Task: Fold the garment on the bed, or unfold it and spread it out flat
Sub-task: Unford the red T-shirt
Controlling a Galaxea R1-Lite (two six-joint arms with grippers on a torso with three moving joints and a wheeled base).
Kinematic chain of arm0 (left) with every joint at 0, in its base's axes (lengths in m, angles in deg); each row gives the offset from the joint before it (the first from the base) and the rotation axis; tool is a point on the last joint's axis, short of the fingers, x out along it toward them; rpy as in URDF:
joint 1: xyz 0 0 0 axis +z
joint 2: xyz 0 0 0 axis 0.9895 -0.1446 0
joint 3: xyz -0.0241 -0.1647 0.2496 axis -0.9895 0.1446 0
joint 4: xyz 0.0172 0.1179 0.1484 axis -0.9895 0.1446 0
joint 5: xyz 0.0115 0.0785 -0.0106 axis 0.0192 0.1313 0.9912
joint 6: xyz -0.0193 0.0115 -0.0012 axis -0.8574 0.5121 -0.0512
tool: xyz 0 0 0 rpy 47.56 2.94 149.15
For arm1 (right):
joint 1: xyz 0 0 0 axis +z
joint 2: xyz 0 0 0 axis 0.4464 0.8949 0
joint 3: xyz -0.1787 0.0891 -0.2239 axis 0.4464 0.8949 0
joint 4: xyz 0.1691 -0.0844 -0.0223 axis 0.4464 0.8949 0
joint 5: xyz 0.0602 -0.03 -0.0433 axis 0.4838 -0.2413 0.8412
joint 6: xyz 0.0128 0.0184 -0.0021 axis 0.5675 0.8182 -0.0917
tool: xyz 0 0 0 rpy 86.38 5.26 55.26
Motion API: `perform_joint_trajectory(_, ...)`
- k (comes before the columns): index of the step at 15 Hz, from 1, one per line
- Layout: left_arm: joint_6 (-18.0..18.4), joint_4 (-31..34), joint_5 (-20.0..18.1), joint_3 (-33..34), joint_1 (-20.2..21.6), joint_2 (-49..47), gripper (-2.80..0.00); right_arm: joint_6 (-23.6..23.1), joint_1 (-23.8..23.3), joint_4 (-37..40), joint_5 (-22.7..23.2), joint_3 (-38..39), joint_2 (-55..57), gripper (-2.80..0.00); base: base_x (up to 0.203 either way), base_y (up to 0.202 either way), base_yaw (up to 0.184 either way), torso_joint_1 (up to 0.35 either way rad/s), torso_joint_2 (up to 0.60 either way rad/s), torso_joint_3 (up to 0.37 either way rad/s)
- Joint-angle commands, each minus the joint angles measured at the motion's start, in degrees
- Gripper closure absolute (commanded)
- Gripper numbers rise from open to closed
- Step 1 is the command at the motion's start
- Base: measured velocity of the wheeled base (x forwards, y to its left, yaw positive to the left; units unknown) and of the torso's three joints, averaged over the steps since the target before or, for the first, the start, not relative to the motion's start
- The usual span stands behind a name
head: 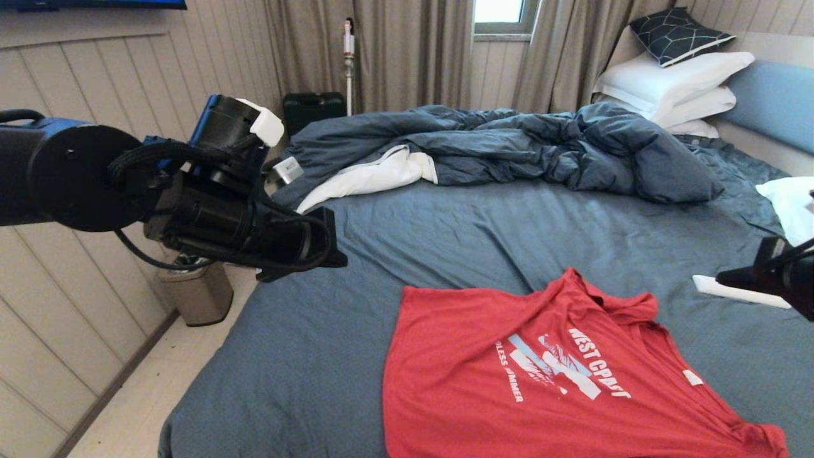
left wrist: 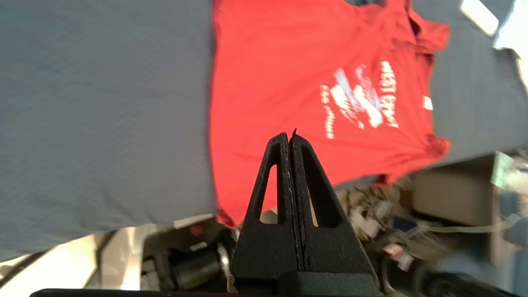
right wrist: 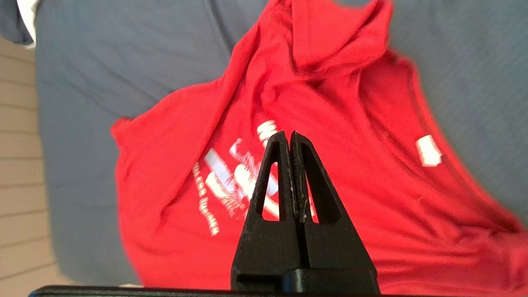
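The left arm reaches in from the left edge of the head view at mid height, raised well above the bed (head: pixel 305 356). Its left gripper (left wrist: pixel 291 134) has its fingers pressed together with nothing between them, pointing down toward the T-shirt (head: pixel 559 375). The right arm shows only at the right edge of the head view, also raised clear of the sheet; the right gripper (right wrist: pixel 288 135) is likewise closed tight and empty, hanging over the shirt's chest print. The red T-shirt lies front up in the lower middle to lower right of the head view, partly spread, with its collar and upper sleeve bunched. White lettering reads "WEST COAST"; the smaller words beside the graphic are not clearly legible. A small white tag sits near the collar.
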Motion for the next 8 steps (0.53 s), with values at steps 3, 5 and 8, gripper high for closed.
perform_joint_trajectory(3, -0.28, 1.24, -4.28, -4.55, 0.17, -7.49, 0.00, 1.45, 2.09, 3.77, 1.06, -4.47, 5.12, 0.00, 0.000, 0.000, 0.000, 0.000, 0.00, 0.000)
perform_joint_trajectory(5, -0.34, -1.62, -4.46, -4.61, 0.22, -11.24, 0.00, 1.18, 2.18, 3.69, 2.69, -4.47, 5.50, 0.00, 0.000, 0.000, 0.000, 0.000, 0.00, 0.000)
perform_joint_trajectory(8, 0.33, -7.67, 2.48, -4.57, 0.81, -16.47, 0.00, 0.84, 2.09, 3.23, 3.52, -4.56, 6.26, 0.00, 0.000, 0.000, 0.000, 0.000, 0.00, 0.000)
